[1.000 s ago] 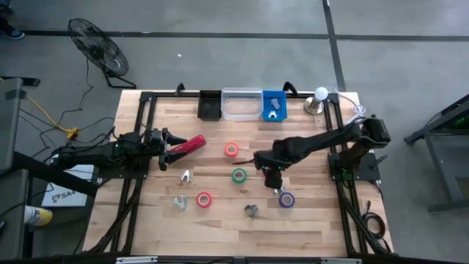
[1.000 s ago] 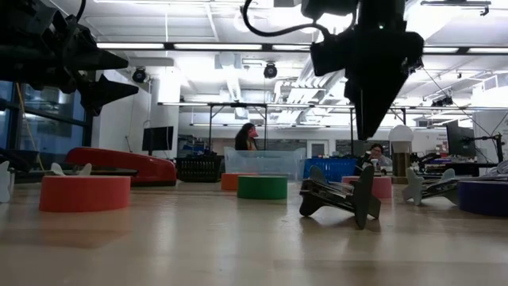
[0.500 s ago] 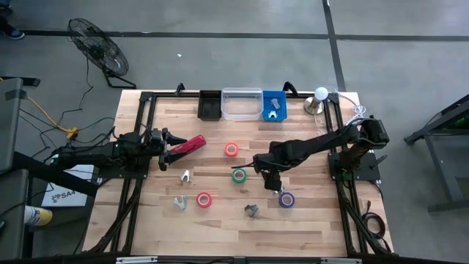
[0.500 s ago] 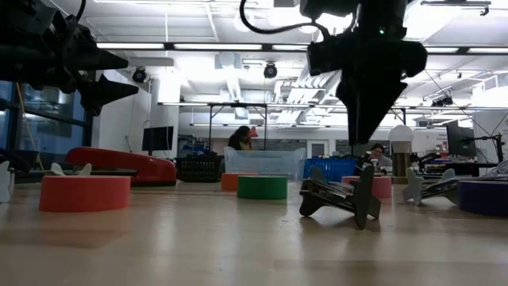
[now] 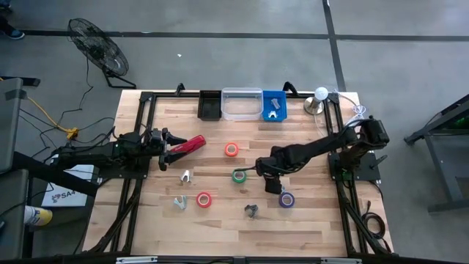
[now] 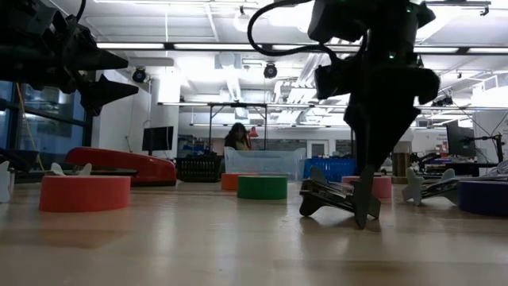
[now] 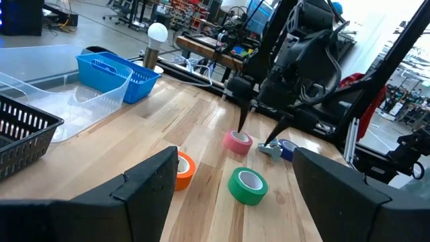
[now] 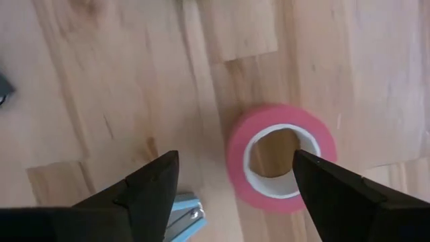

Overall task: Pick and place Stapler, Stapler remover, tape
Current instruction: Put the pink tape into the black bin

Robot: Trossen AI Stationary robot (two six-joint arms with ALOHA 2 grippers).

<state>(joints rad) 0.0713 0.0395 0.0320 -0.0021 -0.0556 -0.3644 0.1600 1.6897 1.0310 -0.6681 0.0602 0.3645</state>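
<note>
The red stapler (image 5: 189, 145) lies at the table's left, just beyond my open left gripper (image 5: 167, 144), which hangs above it with nothing between its fingers. My right gripper (image 5: 268, 173) stands open low over the middle of the table. A pink tape roll (image 8: 282, 158) lies flat between its fingers (image 8: 151, 191), mostly nearer one finger. More tape rolls lie around: orange (image 5: 231, 149), green (image 5: 239, 175), red (image 5: 204, 199) and purple (image 5: 286, 199). Stapler removers lie at the front centre (image 5: 251, 211) and the front left (image 5: 186, 176).
A black basket (image 5: 209, 106), a clear tub (image 5: 242, 104) and a blue bin (image 5: 273, 106) holding a stapler remover line the back edge, beside a small lamp (image 5: 319, 95). Another remover (image 5: 180, 202) lies near the red roll. People are in the room behind.
My right gripper has come down toward the table over the pink tape roll and opened wider. The left arm has not moved.
</note>
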